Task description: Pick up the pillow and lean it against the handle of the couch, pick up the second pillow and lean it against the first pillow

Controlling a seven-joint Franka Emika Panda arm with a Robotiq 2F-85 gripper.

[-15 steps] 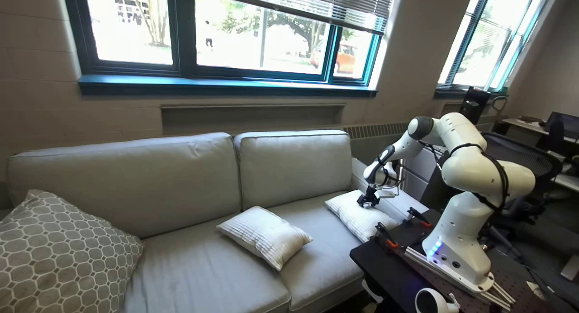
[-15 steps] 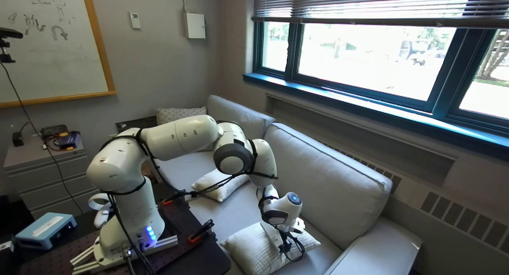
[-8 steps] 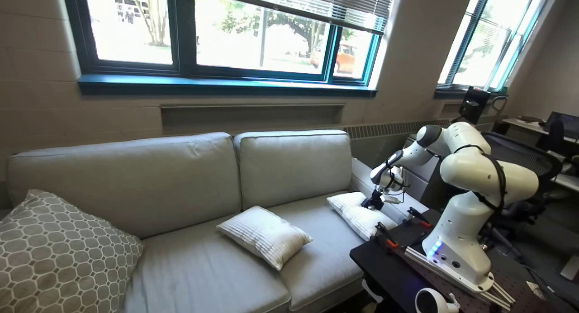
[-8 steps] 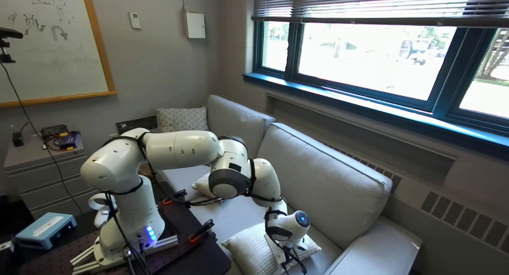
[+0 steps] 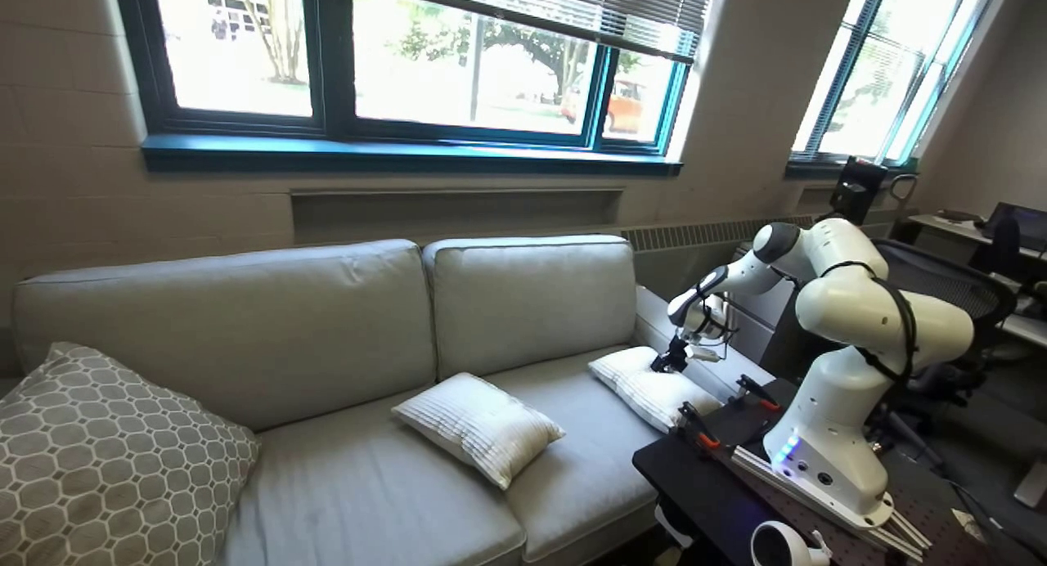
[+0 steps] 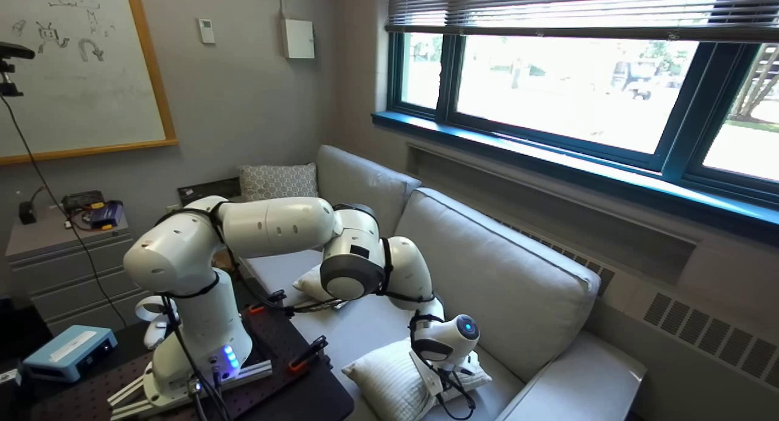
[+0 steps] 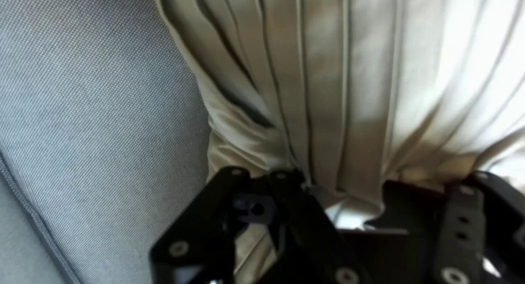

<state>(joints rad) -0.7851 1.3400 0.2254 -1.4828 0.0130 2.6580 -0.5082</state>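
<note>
Gripper [image 5: 667, 365] sits low on the pillow [image 5: 646, 390] at the right end of the couch [image 5: 343, 476], pinching a fold of its pleated cover — wrist view shows cloth gathered between the fingers [image 7: 297, 206], creases running into the grip. Pillow lies flat just beside the handle of the couch [image 6: 584, 378], a strip of upholstery visible between them, so this reads as the first pick, lean not yet done. Pinching a fold makes sense: pillow looks too wide and plump for the jaws to span, and a hold close to an edge should let it hang and tip upright against the handle. Risk: bite may be shallow, soft cloth could slip on the lift. The second pillow [image 5: 478, 427] lies flat to the left, well apart, which leaves room at the handle for the first one. Arm [image 5: 851, 304] pose, seen in both exterior views: base on the black table [image 5: 683, 472], elbow high, forearm reaching out past the table edge and sloping down, wrist bent so the gripper points mostly downward — slight tilt, exact angle hard to tell.
</note>
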